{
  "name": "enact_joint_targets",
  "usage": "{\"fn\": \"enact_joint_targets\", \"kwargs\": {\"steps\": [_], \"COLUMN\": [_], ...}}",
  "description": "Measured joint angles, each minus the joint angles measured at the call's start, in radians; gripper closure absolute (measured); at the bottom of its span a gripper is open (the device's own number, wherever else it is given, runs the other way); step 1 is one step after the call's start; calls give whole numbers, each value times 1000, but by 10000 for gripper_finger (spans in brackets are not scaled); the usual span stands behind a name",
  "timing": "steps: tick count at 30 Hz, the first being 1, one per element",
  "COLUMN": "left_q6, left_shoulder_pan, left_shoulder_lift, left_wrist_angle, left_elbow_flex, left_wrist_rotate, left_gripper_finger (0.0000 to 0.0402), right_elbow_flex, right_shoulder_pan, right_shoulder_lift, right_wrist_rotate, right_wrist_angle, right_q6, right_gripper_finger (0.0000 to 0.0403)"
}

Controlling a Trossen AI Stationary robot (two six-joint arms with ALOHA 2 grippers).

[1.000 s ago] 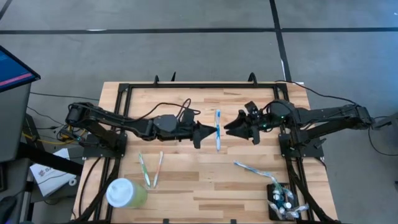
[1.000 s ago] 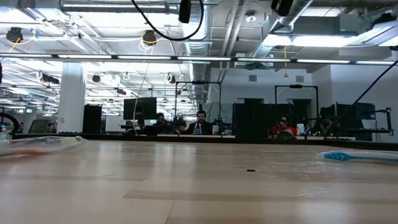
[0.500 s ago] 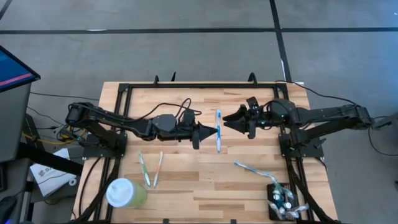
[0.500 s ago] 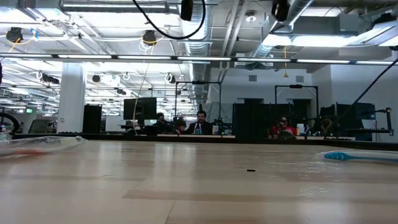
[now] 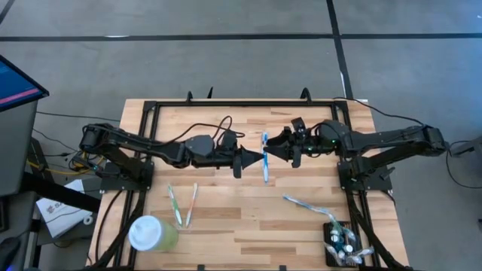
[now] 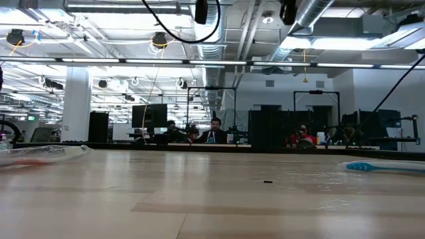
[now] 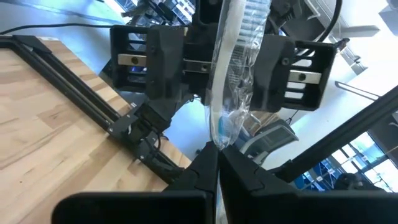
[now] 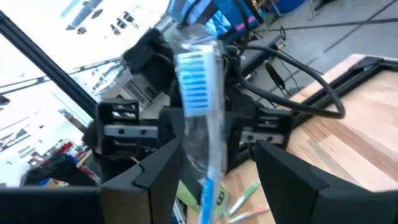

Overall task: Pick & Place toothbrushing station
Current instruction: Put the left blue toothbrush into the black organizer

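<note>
A blue toothbrush in a clear wrapper [image 5: 264, 156] hangs in the air over the middle of the table. My left gripper [image 5: 258, 159] is shut on it, reaching in from the table's left. My right gripper [image 5: 276, 150] comes level from the right and is open. Its two fingers [image 8: 163, 163] stand on either side of the brush [image 8: 198, 87] without touching it. The toothbrushing station [image 5: 337, 239], a small black holder, stands on the table's near right corner with small things in its top. My left gripper pinches the wrapped toothbrush between its two fingers, about the middle of its length [image 5: 263, 159]. The fingers [image 7: 239, 176] come level from the table's left and lie across the brush. The brush is lifted clear of the table, with its length running far to near.
One green-and-white and one orange-and-white toothbrush lie at the near left. Beside them stands a pale green cup with a white lid [image 5: 151, 233]. Another wrapped toothbrush [image 5: 304, 203] lies at the near right, close to the holder. A black frame [image 5: 151, 113] rims the table.
My right gripper has moved toward the table's left, up to the held toothbrush, so that its fingers now flank the brush. My left gripper and the brush have stayed in place.
</note>
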Motion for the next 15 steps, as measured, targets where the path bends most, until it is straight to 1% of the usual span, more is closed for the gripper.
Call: {"fn": "enact_joint_targets", "kwargs": {"steps": [7, 15], "left_q6": [0, -4], "left_shoulder_pan": [11, 34], "left_shoulder_lift": [0, 0], "left_wrist_angle": [-1, -2], "left_elbow_flex": [0, 0], "left_wrist_rotate": [16, 61], "left_gripper_finger": [401, 401], "right_elbow_flex": [0, 0], "right_shoulder_pan": [0, 0], "right_shoulder_lift": [-1, -1], "right_wrist_rotate": [0, 0], "right_wrist_angle": [17, 15], "right_q6": [2, 2], "right_gripper_finger": [216, 253]}}
